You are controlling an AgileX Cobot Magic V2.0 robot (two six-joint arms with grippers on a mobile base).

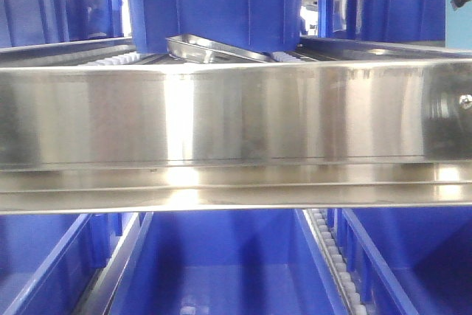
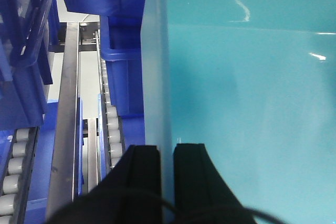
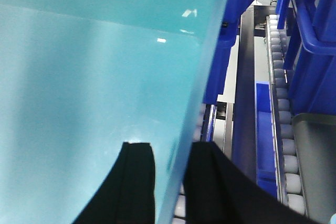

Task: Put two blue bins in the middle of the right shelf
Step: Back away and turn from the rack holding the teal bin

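Left end effector [image 2: 167, 153] pinched nearly closed over the thin left wall of the pale blue bin [image 2: 241, 103]; right end effector [image 3: 169, 153] likewise on the opposite wall. Bin spans both arms, over the shelf's roller track [image 2: 111, 124], next to a darker bin [image 2: 123, 72]; resting or lifted, cannot tell. Judged: stiff glossy plastic, empty where visible, so light but slippery; walls may flex, so grip both rims evenly

A broad steel shelf beam [image 1: 236, 119] spans the front view; a shallow metal tray [image 1: 214, 48] sits just behind it on the upper level; white roller tracks [image 2: 112, 124] run beside a steel rail [image 2: 67, 129].
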